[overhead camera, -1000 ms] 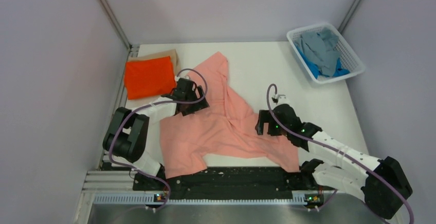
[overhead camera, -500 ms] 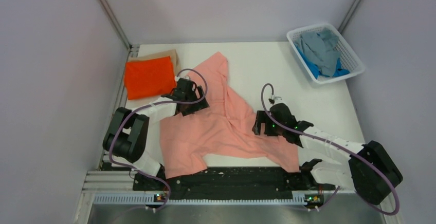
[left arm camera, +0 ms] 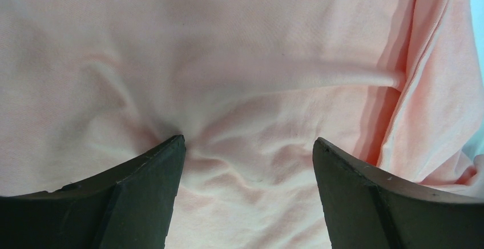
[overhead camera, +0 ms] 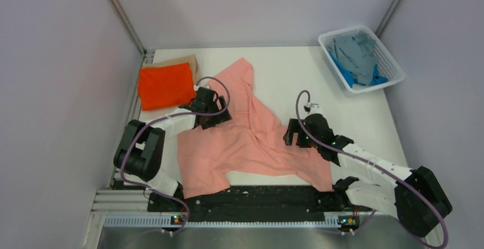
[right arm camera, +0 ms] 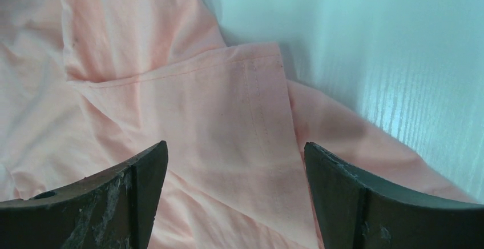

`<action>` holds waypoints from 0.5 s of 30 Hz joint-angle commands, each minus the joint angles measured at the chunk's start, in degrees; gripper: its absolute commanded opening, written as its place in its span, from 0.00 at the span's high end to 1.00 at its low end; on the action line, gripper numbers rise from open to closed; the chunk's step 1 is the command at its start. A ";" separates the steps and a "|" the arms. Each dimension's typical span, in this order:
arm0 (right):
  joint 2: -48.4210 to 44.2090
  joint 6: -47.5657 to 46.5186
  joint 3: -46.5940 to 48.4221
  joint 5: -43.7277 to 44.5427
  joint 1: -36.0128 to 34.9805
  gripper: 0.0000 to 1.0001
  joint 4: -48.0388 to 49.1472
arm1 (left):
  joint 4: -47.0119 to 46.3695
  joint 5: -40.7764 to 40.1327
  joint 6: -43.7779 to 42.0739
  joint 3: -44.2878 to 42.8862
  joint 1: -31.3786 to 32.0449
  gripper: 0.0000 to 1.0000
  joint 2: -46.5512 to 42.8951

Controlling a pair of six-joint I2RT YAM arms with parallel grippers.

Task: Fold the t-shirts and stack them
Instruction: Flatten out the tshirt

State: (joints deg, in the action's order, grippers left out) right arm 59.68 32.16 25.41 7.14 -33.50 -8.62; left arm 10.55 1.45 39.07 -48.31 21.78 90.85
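The salmon pink t-shirt [overhead camera: 245,140] lies crumpled across the middle of the table, one part reaching to the far side. My left gripper [overhead camera: 212,119] is open, its fingertips pressed down on the shirt's left part, with wrinkled pink cloth [left arm camera: 245,163] between them. My right gripper [overhead camera: 293,136] is open over the shirt's right edge, above a hemmed sleeve [right arm camera: 251,117]. The folded bright orange t-shirt [overhead camera: 166,85] lies on the tan t-shirt [overhead camera: 187,61] at the far left. The grey t-shirt [overhead camera: 354,53] and the blue t-shirt [overhead camera: 345,75] lie in the basket.
A white mesh basket [overhead camera: 393,68] stands at the far right corner. The table [overhead camera: 297,72] is white, with grey walls on the left, far and right sides. The black base rail [overhead camera: 251,197] runs along the near edge.
My right gripper slid a little to the left, then came back right and slightly farther away. The left gripper and the shirts have stayed in place.
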 commanded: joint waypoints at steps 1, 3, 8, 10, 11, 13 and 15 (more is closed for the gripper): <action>2.41 -1.22 -0.28 -2.61 0.58 0.13 5.98 | 1.17 -0.79 0.05 0.68 -0.32 0.13 -1.03; 3.69 -1.31 -0.25 -4.58 0.62 0.14 7.74 | 1.19 -0.83 0.06 0.71 -0.33 0.13 -1.03; 3.63 -2.10 -1.28 -13.00 0.61 0.20 14.53 | 1.18 -0.87 -0.04 0.84 -0.33 0.13 -1.20; 2.73 -1.89 -1.62 -15.56 0.63 0.24 15.77 | 1.17 -0.92 -0.02 0.85 -0.33 0.13 -1.37; 2.28 -1.85 -1.80 -16.49 0.63 0.25 16.09 | 1.15 -0.91 -0.01 0.85 -0.31 0.13 -1.51; 1.33 -2.16 -2.14 -16.79 0.60 0.26 16.31 | 1.06 -0.88 -0.03 0.80 -0.25 0.13 -1.56; 1.32 -2.49 -2.23 -15.88 0.62 0.26 16.32 | 0.93 -0.83 0.08 0.81 -0.33 0.13 -1.58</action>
State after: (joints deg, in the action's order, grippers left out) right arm 62.83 31.00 23.42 -6.22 -33.45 3.14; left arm 10.52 1.43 39.05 -48.31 21.78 90.85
